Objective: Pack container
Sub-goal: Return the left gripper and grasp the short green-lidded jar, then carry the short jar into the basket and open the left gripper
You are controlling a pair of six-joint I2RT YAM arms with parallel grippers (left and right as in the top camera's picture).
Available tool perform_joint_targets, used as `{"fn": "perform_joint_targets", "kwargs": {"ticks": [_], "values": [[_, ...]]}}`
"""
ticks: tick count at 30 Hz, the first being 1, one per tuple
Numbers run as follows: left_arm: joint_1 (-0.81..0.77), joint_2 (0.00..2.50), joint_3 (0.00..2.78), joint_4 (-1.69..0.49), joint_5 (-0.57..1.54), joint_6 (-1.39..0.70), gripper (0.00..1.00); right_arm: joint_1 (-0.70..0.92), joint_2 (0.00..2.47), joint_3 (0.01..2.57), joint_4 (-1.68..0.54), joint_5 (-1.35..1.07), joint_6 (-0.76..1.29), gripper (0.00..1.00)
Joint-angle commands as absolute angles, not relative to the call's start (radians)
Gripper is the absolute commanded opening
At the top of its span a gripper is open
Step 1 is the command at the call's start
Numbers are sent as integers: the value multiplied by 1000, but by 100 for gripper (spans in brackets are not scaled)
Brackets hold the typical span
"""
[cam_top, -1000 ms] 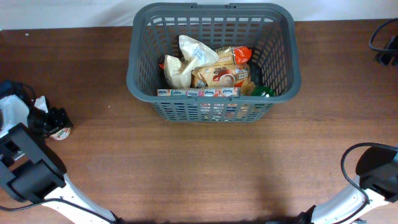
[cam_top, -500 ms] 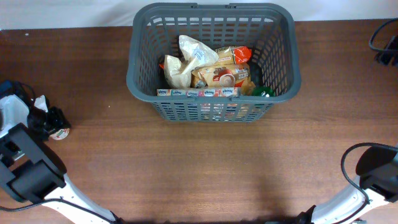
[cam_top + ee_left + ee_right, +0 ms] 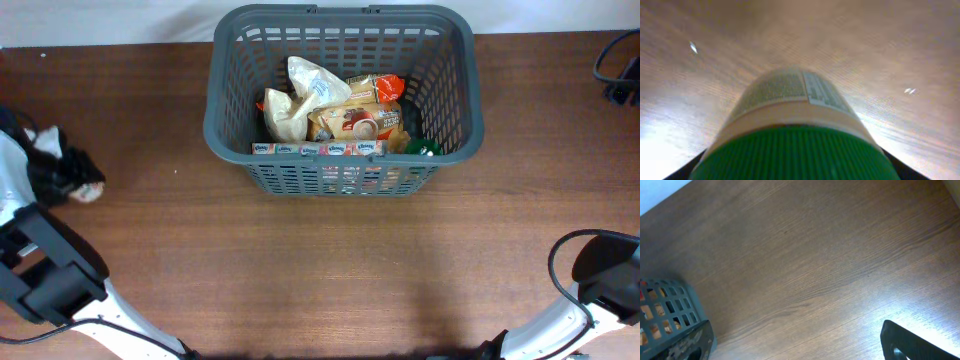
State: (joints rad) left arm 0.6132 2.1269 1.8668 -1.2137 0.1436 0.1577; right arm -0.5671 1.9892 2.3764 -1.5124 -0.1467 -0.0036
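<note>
Your left gripper (image 3: 78, 183) holds the jar (image 3: 790, 97); it's likely smooth and rigid, so squeeze below the lid (image 3: 795, 155). The basket (image 3: 222, 130) looks stiff. The right gripper is open.

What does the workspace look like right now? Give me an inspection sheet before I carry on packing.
Surface: brown wooden table, no spills seen.
Job's things: container at the far edge, holding packets and a white bag; green-lidded jar outside it, far left.
Clutter: nothing seen.
Grippers: left gripper holding the jar; right gripper barely in view, jaws open.
Cables: black cable at the far right corner.
Surroundings: white strip beyond the table's far edge.
</note>
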Motion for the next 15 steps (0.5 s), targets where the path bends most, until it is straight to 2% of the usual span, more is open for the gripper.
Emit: {"fn": "perform_joint_targets", "kwargs": {"ticks": [1, 7, 12, 15], "values": [[553, 2127, 2059, -1297, 188, 233, 2, -570, 1987, 2372, -1511, -145, -2, 98], [408, 2118, 2370, -1401, 244, 332, 2, -570, 1987, 2372, -1511, -145, -2, 99], [260, 2118, 2621, -1425, 244, 345, 2, -570, 1987, 2372, -1511, -145, -2, 99], [163, 2118, 2769, -1414, 244, 428, 2, -570, 1987, 2372, -1512, -145, -2, 99]]}}
